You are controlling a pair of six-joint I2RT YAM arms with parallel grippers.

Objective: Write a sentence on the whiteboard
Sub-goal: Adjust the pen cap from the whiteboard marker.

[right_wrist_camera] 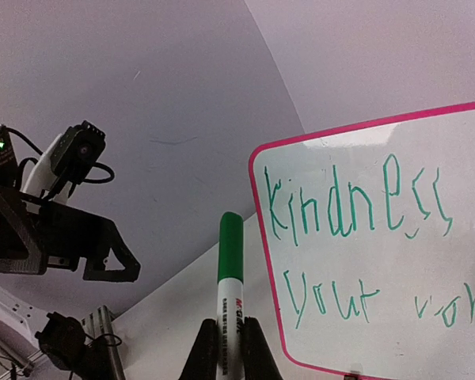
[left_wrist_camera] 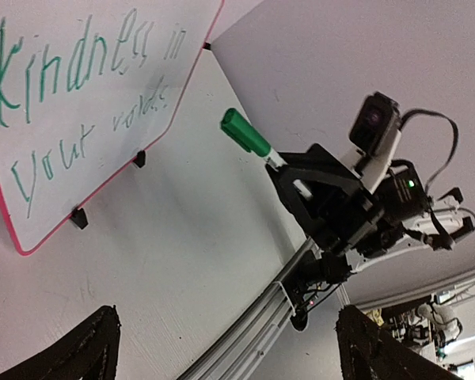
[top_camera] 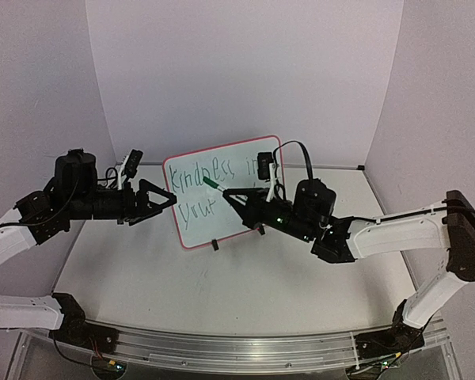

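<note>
Our right claw [right_wrist_camera: 229, 344] is clamped on the barrel of a white marker pen [right_wrist_camera: 230, 269] with a green cap, which points towards the small red-framed whiteboard [top_camera: 226, 218] without touching it. Our left claw [top_camera: 163, 201] gapes wide and empty just beside the board's left edge. The board stands on two black feet [top_camera: 214, 245] on the white table [top_camera: 222, 297] between our claws, and the thin green handwritten sentence [top_camera: 214, 170] crosses it in two rows.
</note>
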